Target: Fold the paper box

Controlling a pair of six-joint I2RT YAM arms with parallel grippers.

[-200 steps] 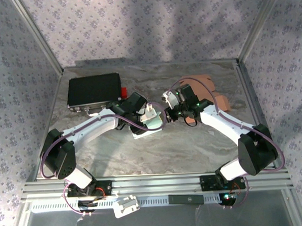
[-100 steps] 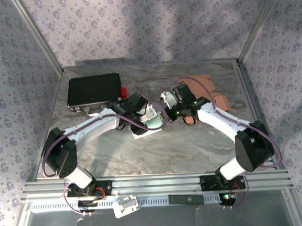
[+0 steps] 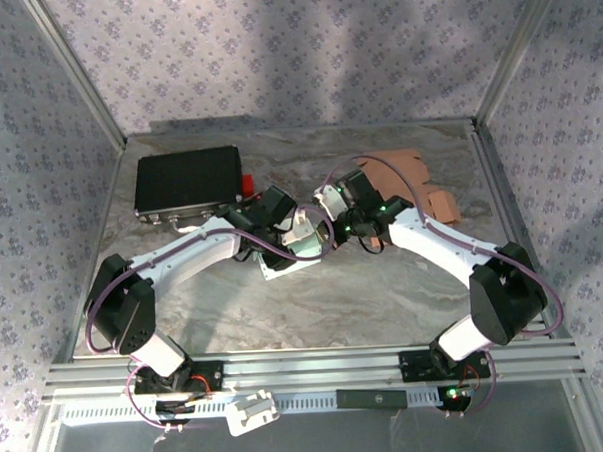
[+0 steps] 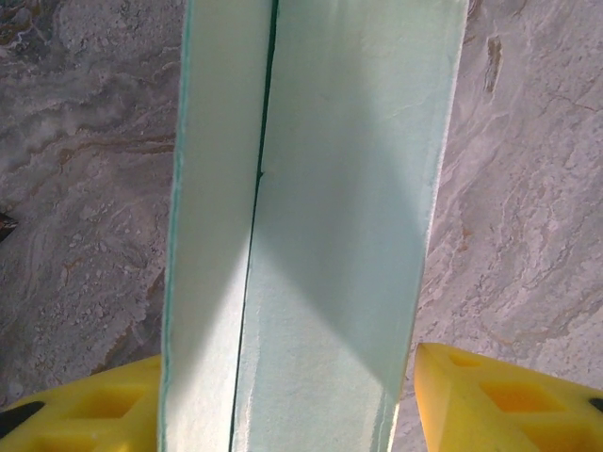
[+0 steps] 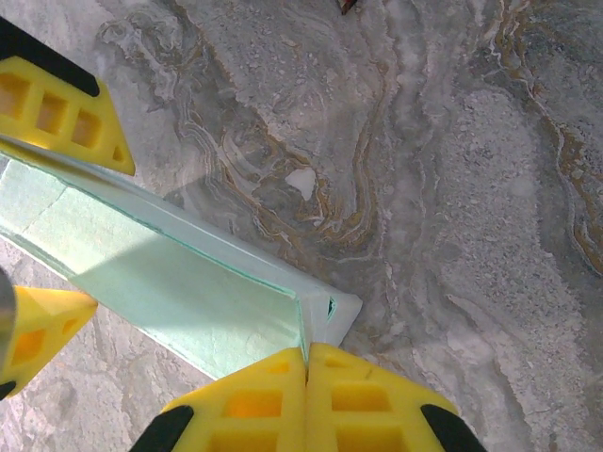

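Two grips on paper box (image 4: 320, 235), mid desk (image 5: 452, 188). Left end effector (image 4: 297, 405): fingers about half spread, clamped across box width. Right end effector (image 5: 306, 377): fully closed, seems to pinch thin corner flap. Risk: arms pull against each other, flap tears or slips free. Box long axis runs straight out from left wrist, far end toward right arm. Beyond: brown card pieces (image 3: 420, 181), black case (image 3: 187, 181).

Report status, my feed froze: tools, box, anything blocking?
Left tool gripping box across its width. Right tool shut, pinching box corner. Black case and brown cardboard sit apart.
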